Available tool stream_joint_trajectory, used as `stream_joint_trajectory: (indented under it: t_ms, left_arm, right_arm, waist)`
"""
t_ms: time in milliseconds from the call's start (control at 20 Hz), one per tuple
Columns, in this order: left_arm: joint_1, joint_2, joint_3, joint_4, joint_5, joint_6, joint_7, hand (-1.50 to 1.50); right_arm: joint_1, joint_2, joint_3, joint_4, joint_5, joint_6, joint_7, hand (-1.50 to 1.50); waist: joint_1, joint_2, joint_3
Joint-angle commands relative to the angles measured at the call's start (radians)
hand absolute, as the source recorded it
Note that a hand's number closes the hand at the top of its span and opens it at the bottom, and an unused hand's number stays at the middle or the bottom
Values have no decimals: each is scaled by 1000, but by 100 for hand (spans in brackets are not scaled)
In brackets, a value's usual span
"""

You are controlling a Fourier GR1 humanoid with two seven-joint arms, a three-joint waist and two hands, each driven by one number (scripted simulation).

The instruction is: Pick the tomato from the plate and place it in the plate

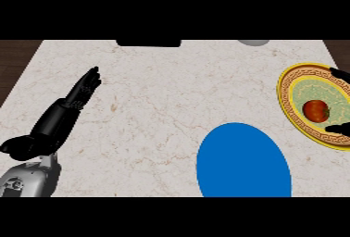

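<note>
**View from the head: tomato lying on the patterned plate, both hands empty**

At the far left, the left robot hand (56,120) lies over the pale marbled surface (150,106) with its fingers straight and pointing up the view; it holds nothing. Its grey forearm enters at the lower left corner. A dark object (148,42) sits at the surface's far edge, left of centre. Right of centre, near the lower edge, lies the blue plate (242,159), with nothing on it. A grey object (253,42) is cut off at the far edge. At the right stands the gold-rimmed plate (290,92), just beside the blue plate but apart from it. The tomato (315,110) rests on it. Only black finger parts of the right robot hand (339,130) show at the right edge. They are spread wide above and below the tomato, without touching it.
</note>
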Motion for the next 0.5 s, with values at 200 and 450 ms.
stream_joint_trajectory:
  t_ms: [200, 450]
  left_arm:
    - [-22, 1, 19, 7, 2, 11, 14, 0]
    - [-17, 4, 10, -5, 4, -3, 10, 0]
  right_arm:
    - [19, -34, -58, 49, -136, 470, -93, -150]
    - [-23, -83, -90, 48, -220, 669, 24, -150]
  waist:
    - [-16, 1, 2]
    - [-9, 0, 2]
